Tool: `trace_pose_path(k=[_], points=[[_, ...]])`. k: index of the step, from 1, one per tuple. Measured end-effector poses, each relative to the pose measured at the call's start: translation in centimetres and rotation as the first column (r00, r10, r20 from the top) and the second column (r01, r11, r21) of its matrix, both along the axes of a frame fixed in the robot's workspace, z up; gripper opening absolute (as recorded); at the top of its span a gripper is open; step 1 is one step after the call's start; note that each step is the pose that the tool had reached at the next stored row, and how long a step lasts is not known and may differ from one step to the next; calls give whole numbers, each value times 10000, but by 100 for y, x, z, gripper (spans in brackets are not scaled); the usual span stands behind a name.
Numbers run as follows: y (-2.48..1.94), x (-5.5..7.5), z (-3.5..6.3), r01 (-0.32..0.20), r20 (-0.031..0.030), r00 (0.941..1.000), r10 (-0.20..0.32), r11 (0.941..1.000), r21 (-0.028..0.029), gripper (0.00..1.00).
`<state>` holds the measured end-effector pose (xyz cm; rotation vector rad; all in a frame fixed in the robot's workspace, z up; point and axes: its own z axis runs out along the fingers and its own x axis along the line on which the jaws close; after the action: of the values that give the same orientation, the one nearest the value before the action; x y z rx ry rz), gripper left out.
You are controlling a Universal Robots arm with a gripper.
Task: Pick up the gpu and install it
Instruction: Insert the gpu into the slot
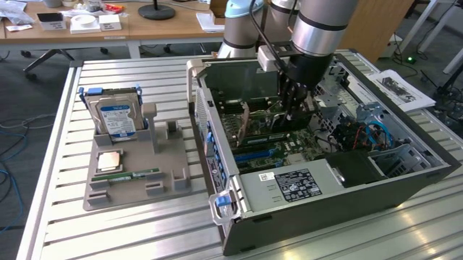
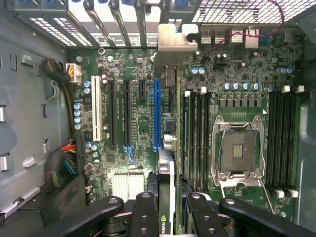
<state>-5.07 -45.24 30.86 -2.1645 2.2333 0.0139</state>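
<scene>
Gpu [image 2: 167, 187], a thin dark board with pale bracket, sits clamped edge-on in our black fingers [image 2: 145, 217]. We judge insertion underway; it needs alignment with the long blue slot [image 2: 157, 113].

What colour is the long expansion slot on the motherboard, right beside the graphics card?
Blue: the long plastic expansion slot shows best in the wrist view.

— How many things are counted on the grey holder [image 1: 130, 196]?
— Three: one hard drive [image 1: 116, 116], one square chip [image 1: 108, 160], one memory stick [image 1: 134, 176].
— And beyond it?
— One open computer case [image 1: 326, 214] is counted, with one gpu [image 2: 168, 168] and one gripper [image 2: 170, 212].
</scene>
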Motion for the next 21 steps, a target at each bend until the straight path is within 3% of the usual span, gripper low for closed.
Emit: trace_pose_path(k=[21], points=[[-22, -90, -108, 1, 5, 10000, -1, 10000, 1, 27]])
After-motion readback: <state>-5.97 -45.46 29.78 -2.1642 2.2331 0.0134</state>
